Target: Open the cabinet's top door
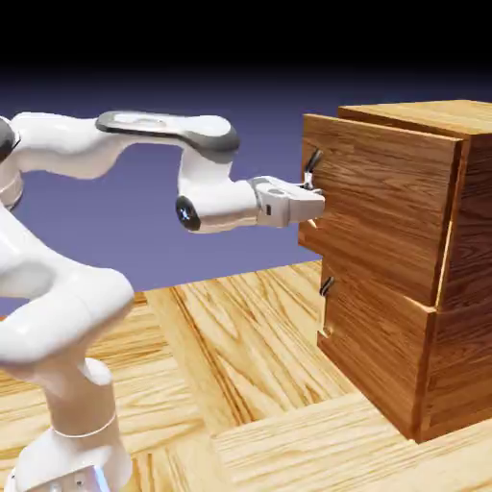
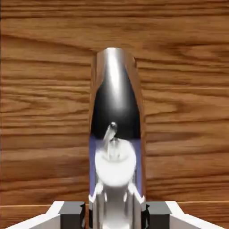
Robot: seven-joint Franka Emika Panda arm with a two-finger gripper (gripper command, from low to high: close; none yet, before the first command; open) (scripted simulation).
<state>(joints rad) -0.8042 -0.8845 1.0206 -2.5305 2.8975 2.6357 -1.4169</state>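
The white arm (image 1: 144, 144) bends at the elbow and reaches out level. Its gripper (image 1: 315, 197) is closed tight, with both fingers (image 2: 71, 214) squeezed in.

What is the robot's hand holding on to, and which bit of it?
The gripper is shut on the top door's shiny metal handle, partway down the bar.

— What sort of place was it?

— A rendered test scene, no real room. The backdrop (image 1: 144, 96) was a flat blue-violet fading to black at the top, without walls or windows.

— And the furnishings?

— Only a wood-grain table (image 1: 250, 365), a boxy cabinet (image 1: 404, 269) on it, and a white arm (image 1: 115, 144), all too clean and smooth.
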